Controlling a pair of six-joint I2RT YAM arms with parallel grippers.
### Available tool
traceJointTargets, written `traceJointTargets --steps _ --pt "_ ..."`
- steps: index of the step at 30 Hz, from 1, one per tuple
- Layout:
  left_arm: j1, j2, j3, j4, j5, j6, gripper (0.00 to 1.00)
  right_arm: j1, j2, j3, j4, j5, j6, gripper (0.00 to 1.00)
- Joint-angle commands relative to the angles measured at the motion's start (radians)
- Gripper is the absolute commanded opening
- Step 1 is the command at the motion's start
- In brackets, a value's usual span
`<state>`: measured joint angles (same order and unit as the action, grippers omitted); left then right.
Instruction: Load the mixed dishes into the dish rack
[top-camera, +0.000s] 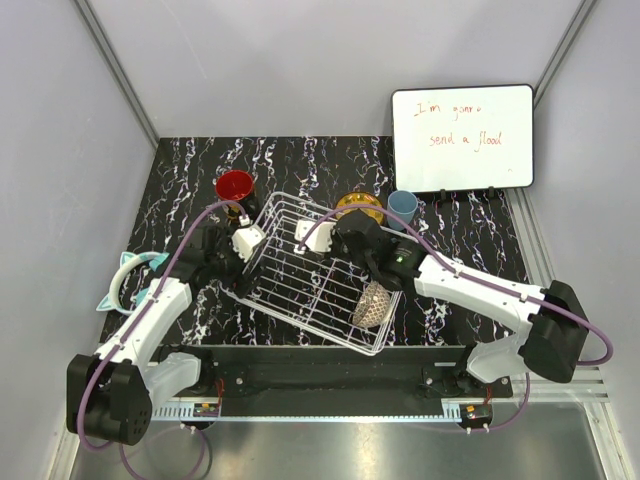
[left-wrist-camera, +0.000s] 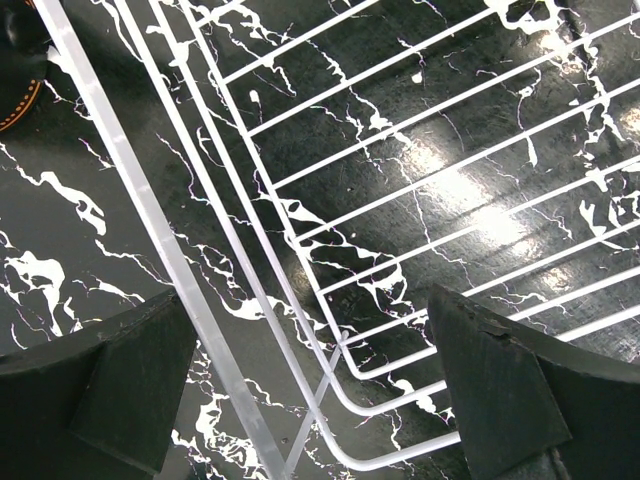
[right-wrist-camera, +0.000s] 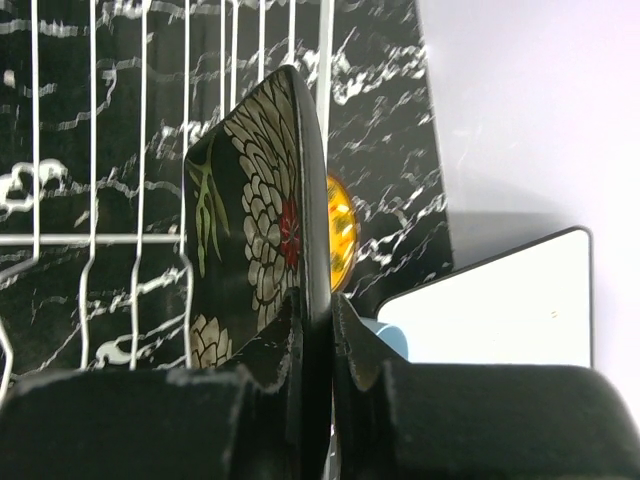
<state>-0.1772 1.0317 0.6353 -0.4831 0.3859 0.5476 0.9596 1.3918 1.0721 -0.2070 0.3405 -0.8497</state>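
Two grippers over rack (top-camera: 290, 285). Your right gripper (right-wrist-camera: 318, 310): narrow, pinching saucer (right-wrist-camera: 262, 210) upright on edge, above rack's far side. Your left gripper (left-wrist-camera: 315, 385): jaws wide, holding nothing, above rack's left rim. Bowl (top-camera: 372, 303) inside rack, near-right corner. Mug (top-camera: 235, 186), plate (top-camera: 358, 204), cup (top-camera: 402, 206) on table (top-camera: 470, 250) beyond rack.

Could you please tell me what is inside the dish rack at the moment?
The dish rack holds one beige-brown patterned bowl, in its near right corner. Elsewhere the visible floor is bare wire; the right gripper, pinching the floral saucer, hides the far right part.
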Motion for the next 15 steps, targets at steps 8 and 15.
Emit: traceJointTargets --steps 8,15 --pt "0.005 0.007 0.024 0.028 0.028 -0.003 0.99 0.050 -0.050 0.175 0.166 0.092 -0.137 0.00" --pt "0.007 0.005 0.023 0.031 0.034 -0.008 0.99 0.051 -0.059 0.180 0.169 0.112 -0.170 0.00"
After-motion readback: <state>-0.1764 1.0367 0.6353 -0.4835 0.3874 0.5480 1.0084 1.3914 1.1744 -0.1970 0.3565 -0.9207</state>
